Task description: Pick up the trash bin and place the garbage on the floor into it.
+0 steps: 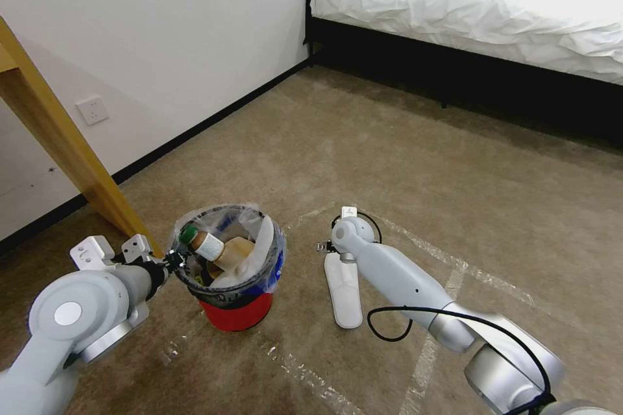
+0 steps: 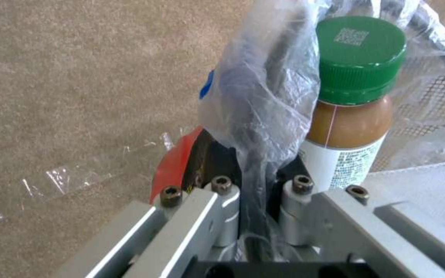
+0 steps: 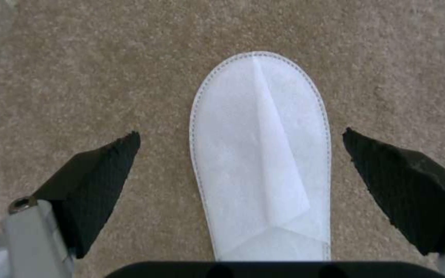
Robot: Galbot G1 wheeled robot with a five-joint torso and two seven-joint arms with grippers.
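Note:
The trash bin (image 1: 239,311) is a red bucket lined with a crinkled clear bag, standing on the beige carpet floor (image 1: 389,155). Inside it are a green-capped bottle (image 1: 202,244) and brown and white litter. My left gripper (image 1: 174,263) is shut on the bin's near rim and bag; the left wrist view shows the bag-covered rim (image 2: 256,127) pinched between the jaws, with the bottle (image 2: 354,116) just behind. A flat white slipper (image 1: 344,292) lies to the right of the bin. My right gripper (image 3: 240,134) hangs open just above the slipper (image 3: 261,154), one fingertip (image 3: 104,170) on either side of it.
A slanted wooden leg (image 1: 71,155) stands close behind the left arm. The white wall with a socket (image 1: 92,110) runs along the left. A bed (image 1: 493,13) with a dark base fills the far right. Pale tape lines (image 1: 454,272) cross the carpet.

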